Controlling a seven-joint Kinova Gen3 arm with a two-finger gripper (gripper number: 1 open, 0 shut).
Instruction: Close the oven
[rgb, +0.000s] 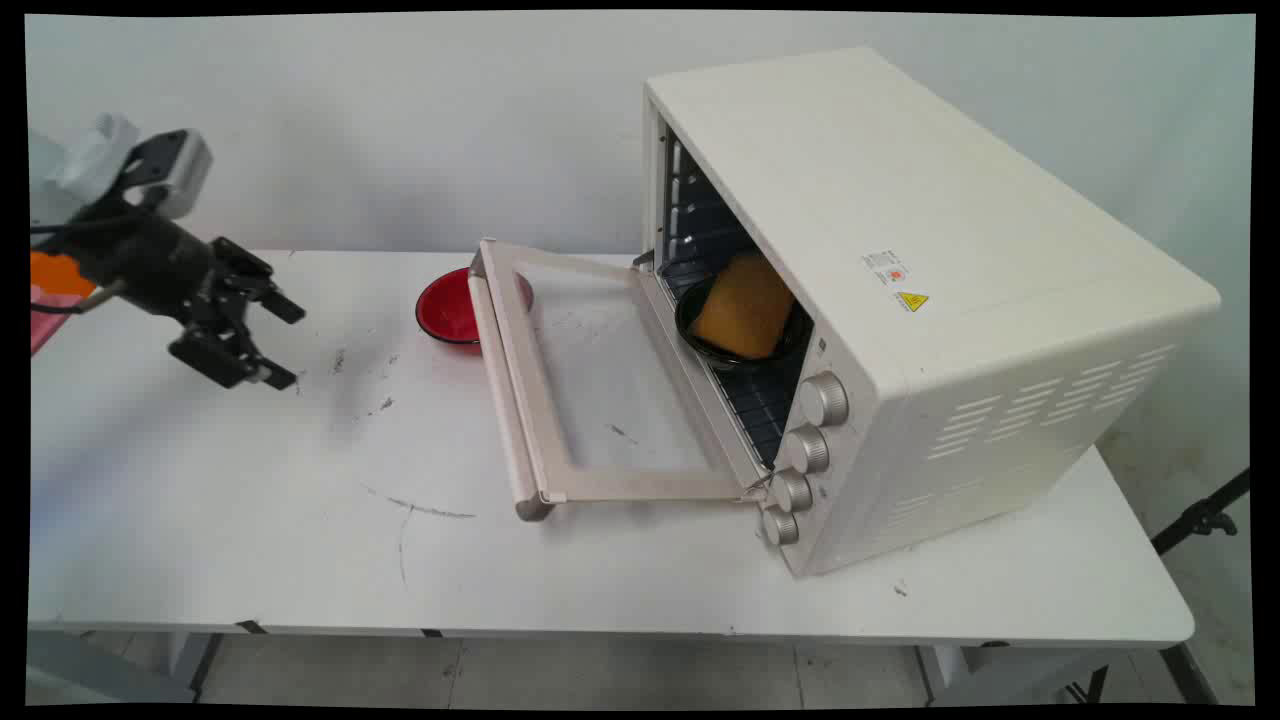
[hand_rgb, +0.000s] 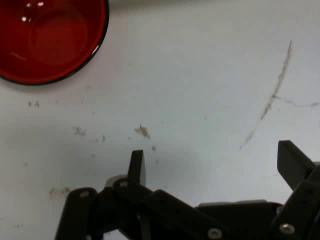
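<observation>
My tool (hand_rgb: 212, 167) hangs released and empty over the scuffed white bench (hand_rgb: 200, 75). A red bowl (hand_rgb: 47, 37) sits upper left of the hand view. Mid-frame in the main view, the toaster oven (rgb: 900, 300) stands open, holding an orange block (rgb: 745, 305) in a black dish (rgb: 700, 335).

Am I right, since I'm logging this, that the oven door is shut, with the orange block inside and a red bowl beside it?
Not quite: the oven door is open, folded down flat, as the main view shows. The orange block is inside and the red bowl beside it.

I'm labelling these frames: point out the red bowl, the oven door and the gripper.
red bowl (hand_rgb: 47, 37): hand view, inside.
oven door (rgb: 600, 375): main view, glass pane.
gripper (rgb: 268, 340): main view, between fingertips.
</observation>
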